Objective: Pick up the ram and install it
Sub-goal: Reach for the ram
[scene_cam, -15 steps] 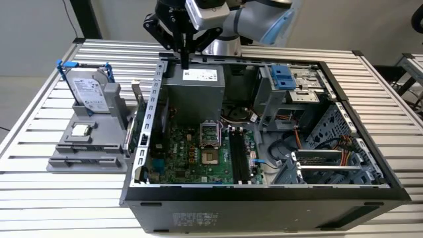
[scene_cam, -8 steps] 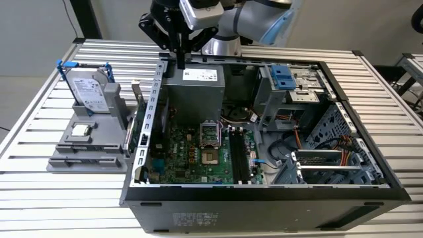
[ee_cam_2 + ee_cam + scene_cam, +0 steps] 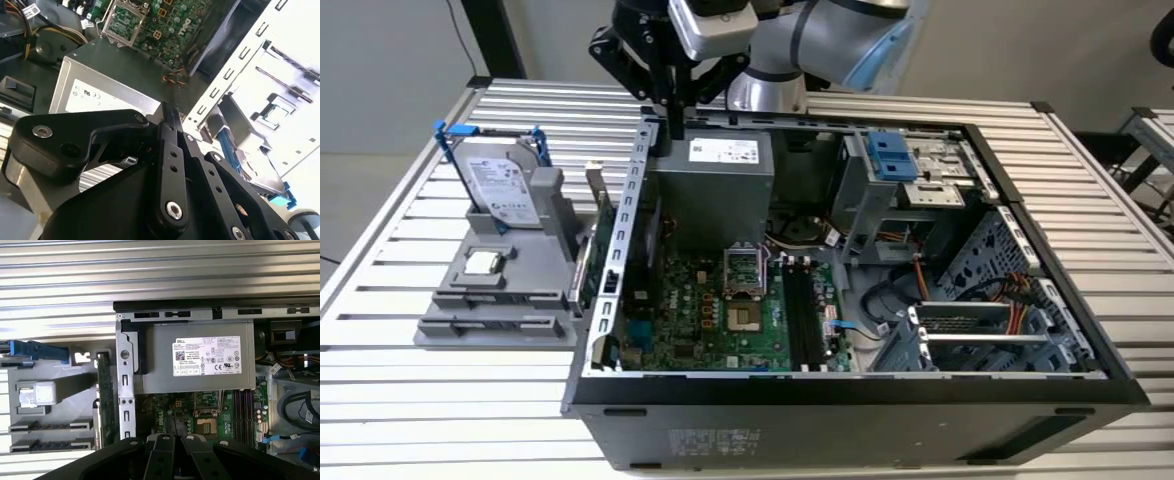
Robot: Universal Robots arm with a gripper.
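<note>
- Exterior view: one black, angular gripper (image 3: 676,128), fingers pressed together on nothing, hangs above the open metal computer case (image 3: 854,400).
- The ram (image 3: 102,390) stands on edge in the grey moulded holder (image 3: 45,412), in the long low slots.
- One silver hard drive (image 3: 500,180) and one square processor chip (image 3: 483,263) sit in that holder.

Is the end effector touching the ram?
Apart. In the first wrist view the ram stands in the grey holder outside the case wall; the end effector is on the wall's other side.
</note>
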